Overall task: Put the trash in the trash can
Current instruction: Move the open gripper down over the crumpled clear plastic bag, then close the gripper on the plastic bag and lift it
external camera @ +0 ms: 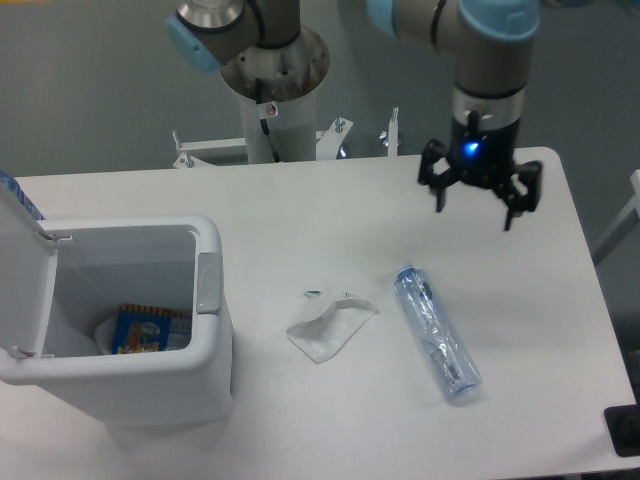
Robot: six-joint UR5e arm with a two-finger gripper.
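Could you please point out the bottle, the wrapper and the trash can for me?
bottle point(436, 333), fixed camera, middle of its crushed clear body.
wrapper point(328, 328), fixed camera, centre of the crumpled sheet.
trash can point(208, 283), fixed camera, right rim beside the open lid.

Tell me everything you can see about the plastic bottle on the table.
The bottle is clear plastic with a bluish tint and looks crushed and creased along its body. It lies on its side on the white table, running diagonally, with one end toward the robot base and the other toward the near right. It rests only on the tabletop, apart from the wrapper on one side. The gripper hangs open above the table, not touching it.
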